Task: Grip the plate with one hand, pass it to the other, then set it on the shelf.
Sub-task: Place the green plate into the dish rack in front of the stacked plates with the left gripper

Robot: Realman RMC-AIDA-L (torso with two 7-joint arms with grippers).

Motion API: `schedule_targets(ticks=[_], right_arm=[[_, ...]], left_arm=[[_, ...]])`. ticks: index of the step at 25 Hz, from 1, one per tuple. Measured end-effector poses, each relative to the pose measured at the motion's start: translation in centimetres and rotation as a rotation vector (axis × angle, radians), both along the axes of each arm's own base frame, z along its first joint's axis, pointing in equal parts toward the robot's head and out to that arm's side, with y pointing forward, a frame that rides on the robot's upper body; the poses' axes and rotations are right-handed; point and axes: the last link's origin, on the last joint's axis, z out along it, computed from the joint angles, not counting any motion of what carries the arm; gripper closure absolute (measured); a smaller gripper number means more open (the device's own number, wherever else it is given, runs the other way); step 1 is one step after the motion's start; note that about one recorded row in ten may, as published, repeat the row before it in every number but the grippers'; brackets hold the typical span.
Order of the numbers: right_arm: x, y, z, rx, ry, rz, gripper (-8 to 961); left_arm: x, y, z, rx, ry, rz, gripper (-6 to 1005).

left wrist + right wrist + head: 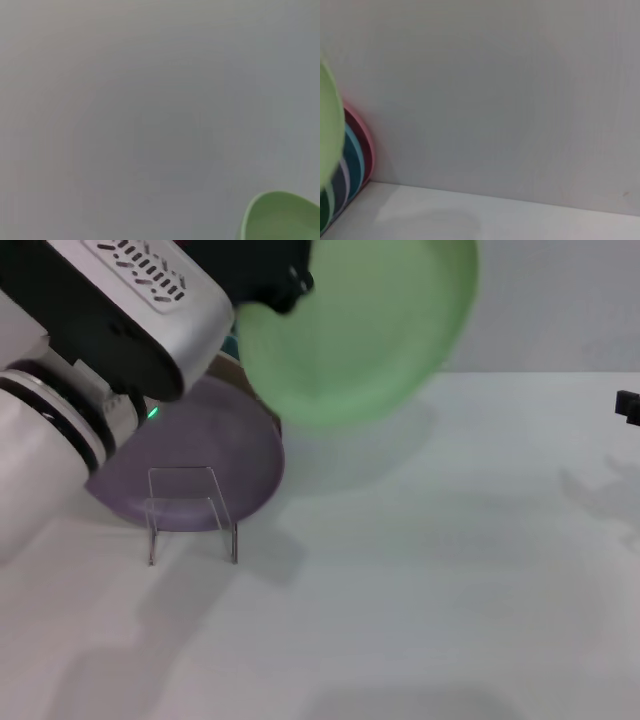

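The pale mint-green plate is held in the air, tilted, above the back of the table. My left gripper, the chunky black one with the silver cuff and green light, is shut on the plate's left rim. The plate's rim also shows in the left wrist view and in the right wrist view. The metal wire shelf stands on the table below and to the left of the plate, with nothing on it. Only a black tip of my right gripper shows at the far right edge, apart from the plate.
A lilac-purple plate lies just behind the shelf, partly under my left arm. A stack of coloured plates shows in the right wrist view by the grey wall. The white table stretches to the front and right.
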Motion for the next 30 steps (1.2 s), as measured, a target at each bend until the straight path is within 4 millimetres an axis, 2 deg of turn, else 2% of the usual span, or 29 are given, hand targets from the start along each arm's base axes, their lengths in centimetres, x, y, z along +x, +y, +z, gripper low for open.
schedule_targets(ticks=[4, 5, 7, 9, 12, 18, 21, 25, 30], right_arm=[[0.1, 0.1, 0.0, 0.000, 0.002, -0.001, 244], [0.1, 0.1, 0.0, 0.000, 0.002, -0.003, 245], [0.2, 0.1, 0.1, 0.000, 0.002, -0.004, 245], [0.2, 0.1, 0.1, -0.001, 0.002, -0.005, 245], [0.2, 0.1, 0.0, -0.004, 0.003, -0.006, 245], [0.1, 0.0, -0.1, -0.013, 0.021, -0.002, 245], [-0.1, 0.0, -0.2, -0.018, 0.034, 0.004, 244], [-0.4, 0.2, -0.4, -0.027, 0.038, 0.015, 244], [-0.8, 0.3, -0.6, -0.039, 0.041, 0.026, 244]], left_arm=[[0.0, -0.4, -0.1, 0.198, 0.007, -0.004, 940], [0.0, -0.4, -0.1, 0.198, 0.007, -0.004, 940], [-0.7, -1.2, -0.6, 0.343, -0.010, -0.066, 940], [-1.2, -1.6, -0.6, 0.365, -0.051, -0.108, 939], [-3.3, -2.4, 0.0, 0.339, -0.191, -0.198, 939], [-10.0, -2.6, 1.8, 0.196, -0.396, -0.312, 939], [-13.1, -2.1, 2.1, 0.163, -0.385, -0.356, 941], [-16.2, -1.8, 2.0, 0.151, -0.328, -0.387, 942], [-17.5, -1.9, 1.9, 0.136, -0.278, -0.375, 942]])
